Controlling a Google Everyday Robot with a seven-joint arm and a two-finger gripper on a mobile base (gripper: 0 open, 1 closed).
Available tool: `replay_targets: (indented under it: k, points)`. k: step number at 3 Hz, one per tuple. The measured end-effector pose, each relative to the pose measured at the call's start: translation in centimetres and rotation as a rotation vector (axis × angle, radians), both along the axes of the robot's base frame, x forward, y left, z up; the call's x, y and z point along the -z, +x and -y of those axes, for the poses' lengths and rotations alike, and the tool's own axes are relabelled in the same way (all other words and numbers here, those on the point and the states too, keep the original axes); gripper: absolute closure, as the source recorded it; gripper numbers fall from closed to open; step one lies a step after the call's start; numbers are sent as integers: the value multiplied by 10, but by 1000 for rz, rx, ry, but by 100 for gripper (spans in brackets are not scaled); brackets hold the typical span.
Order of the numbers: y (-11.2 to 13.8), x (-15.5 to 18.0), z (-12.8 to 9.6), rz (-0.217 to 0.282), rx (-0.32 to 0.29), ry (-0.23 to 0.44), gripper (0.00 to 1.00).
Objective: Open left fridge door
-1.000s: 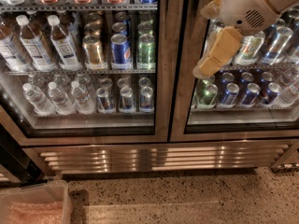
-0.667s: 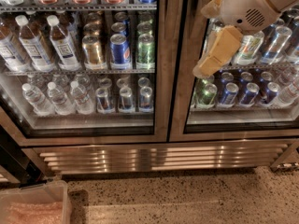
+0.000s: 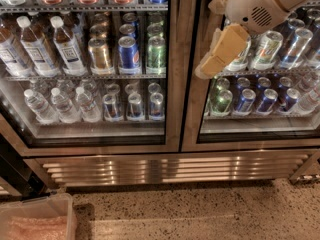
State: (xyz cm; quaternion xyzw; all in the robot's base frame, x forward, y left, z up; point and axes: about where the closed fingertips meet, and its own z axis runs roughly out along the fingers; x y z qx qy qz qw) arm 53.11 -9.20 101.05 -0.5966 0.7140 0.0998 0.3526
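The left fridge door [image 3: 172,84] is a glass pane in a brushed-steel frame, and it stands shut. Behind its glass are shelves of bottles and cans. My gripper [image 3: 212,59], beige-padded on a white arm [image 3: 255,9], hangs at the upper right. It is in front of the left frame of the right door [image 3: 192,109], just right of the seam between the two doors, at the height of the middle shelf. It holds nothing that I can see.
The right fridge door shows cans behind its glass. A steel louvred grille [image 3: 170,166] runs under both doors. The floor is speckled terrazzo [image 3: 200,209]. A clear plastic bin [image 3: 35,219] sits at the bottom left, beside a dark edge [image 3: 15,174].
The gripper has shifted slightly left toward the seam between the doors. Both doors remain shut.
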Motion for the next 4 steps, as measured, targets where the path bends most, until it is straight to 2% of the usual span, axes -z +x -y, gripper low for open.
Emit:
replay_targets:
  k: [1, 3, 4]
  points:
    - [11, -16, -9, 59, 16, 17, 0]
    - [13, -14, -12, 69, 10, -2, 0]
    - [24, -8, -22, 81, -5, -8, 0]
